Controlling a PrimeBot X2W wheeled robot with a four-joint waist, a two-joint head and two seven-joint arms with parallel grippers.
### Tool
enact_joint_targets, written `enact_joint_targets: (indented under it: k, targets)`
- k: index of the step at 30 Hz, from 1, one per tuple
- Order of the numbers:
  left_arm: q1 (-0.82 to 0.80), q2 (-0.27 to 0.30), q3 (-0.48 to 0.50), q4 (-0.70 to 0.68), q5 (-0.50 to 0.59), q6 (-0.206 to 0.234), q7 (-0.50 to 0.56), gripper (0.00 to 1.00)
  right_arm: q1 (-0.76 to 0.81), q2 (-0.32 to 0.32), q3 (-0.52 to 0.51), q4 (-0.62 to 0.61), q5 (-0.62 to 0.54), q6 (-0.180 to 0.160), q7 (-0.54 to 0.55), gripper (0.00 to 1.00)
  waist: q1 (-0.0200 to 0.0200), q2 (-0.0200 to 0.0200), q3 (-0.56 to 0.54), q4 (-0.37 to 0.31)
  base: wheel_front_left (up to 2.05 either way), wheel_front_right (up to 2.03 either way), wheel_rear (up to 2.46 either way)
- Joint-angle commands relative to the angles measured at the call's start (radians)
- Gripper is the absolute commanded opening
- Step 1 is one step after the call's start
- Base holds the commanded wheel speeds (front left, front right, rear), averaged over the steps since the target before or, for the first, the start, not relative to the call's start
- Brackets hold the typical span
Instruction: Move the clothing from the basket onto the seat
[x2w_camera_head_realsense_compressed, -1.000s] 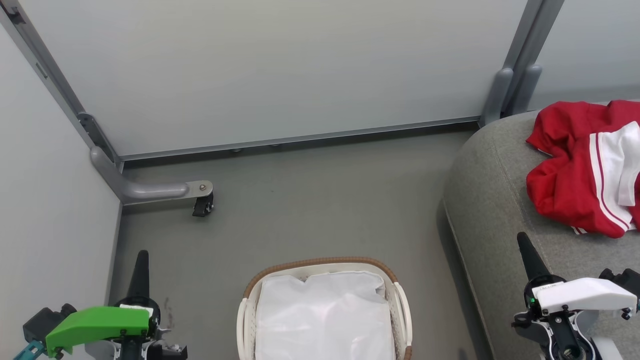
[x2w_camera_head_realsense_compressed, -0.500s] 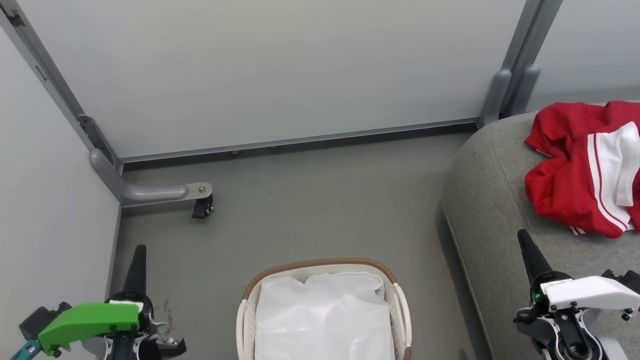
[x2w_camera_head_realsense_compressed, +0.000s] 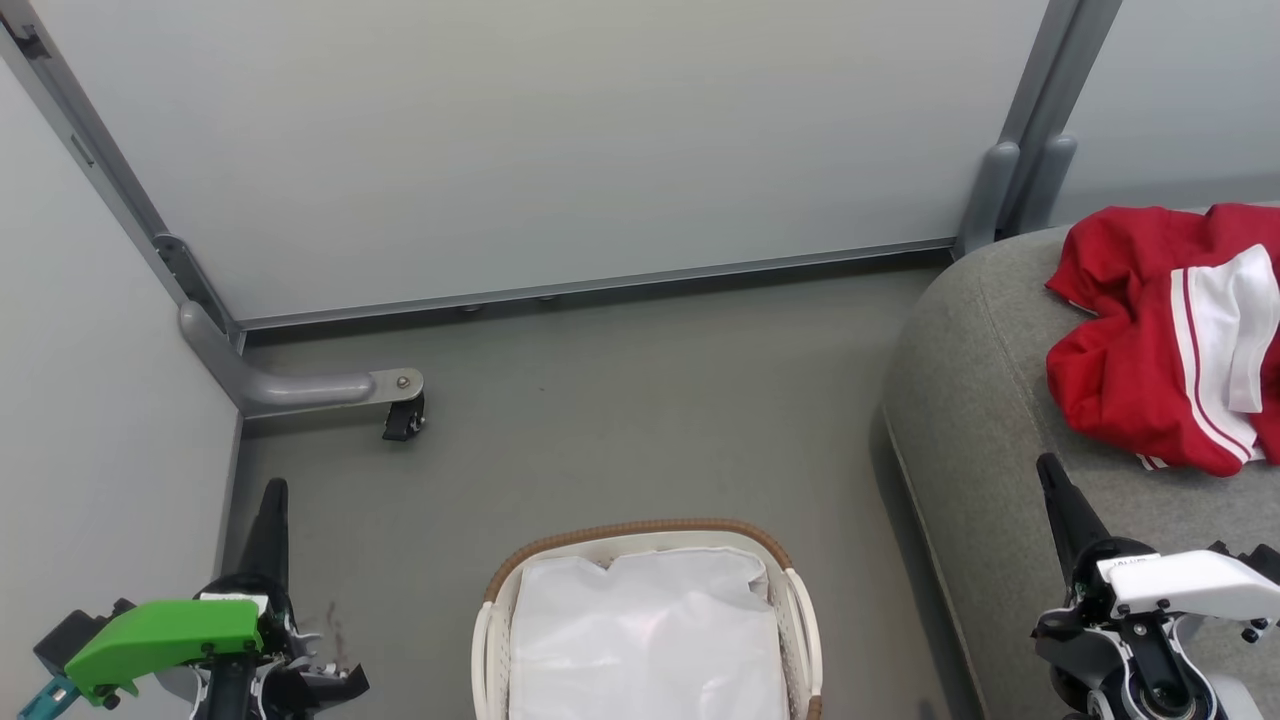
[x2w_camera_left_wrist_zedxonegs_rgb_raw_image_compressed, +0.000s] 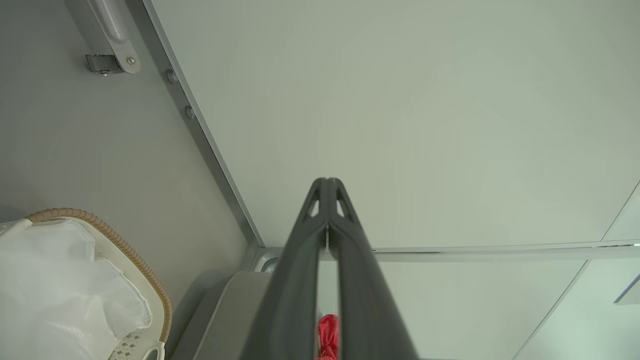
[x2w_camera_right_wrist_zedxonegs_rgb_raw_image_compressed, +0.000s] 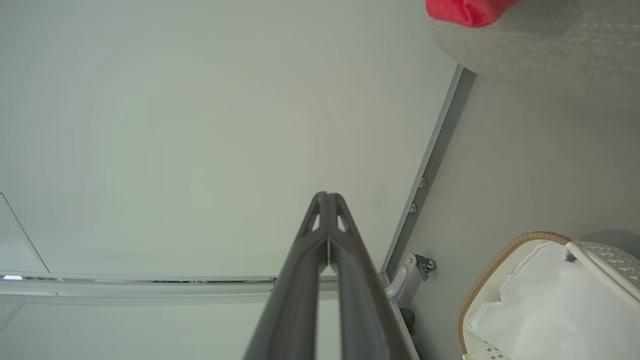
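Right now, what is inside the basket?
The basket holds its white liner; the clothing lies outside, on the seat. Anything under the liner, or at the cropped near end, is hidden.

The left gripper (x2w_camera_head_realsense_compressed: 274, 488) is sitting at the lower left of the head view, its two dark fingers pressing together into one tip and pointing up, leaning slightly right. A green cover (x2w_camera_head_realsense_compressed: 165, 638) is capping its wrist. The right gripper (x2w_camera_head_realsense_compressed: 1048, 463) is sitting at the lower right, fingers likewise meeting with nothing between them, leaning slightly left, under a white cover (x2w_camera_head_realsense_compressed: 1190, 586).
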Motion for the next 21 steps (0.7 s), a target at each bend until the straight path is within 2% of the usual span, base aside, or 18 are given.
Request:
enact_joint_targets:
  k: [1,15,21]
  targets:
    - [-0.017,0.006,0.005,-0.008,-0.022,-0.005,0.006,0.0,-0.01,-0.007,-0.004,-0.007,0.022,-0.001,0.007,0.0,0.0,0.0,-0.001,0.0,0.0,0.0,0.0]
    - [-0.024,0.006,0.018,-0.011,-0.1,-0.005,0.033,0.0,-0.011,-0.007,-0.011,-0.011,0.115,-0.001,0.032,0.0,0.0,0.0,-0.006,-0.003,0.0,0.0,0.0]
    - [-0.023,0.005,0.019,-0.01,-0.099,-0.005,0.031,0.0,-0.011,-0.007,-0.011,-0.01,0.114,-0.001,0.032,0.0,0.0,0.0,-0.006,-0.003,0.0,0.0,0.0]
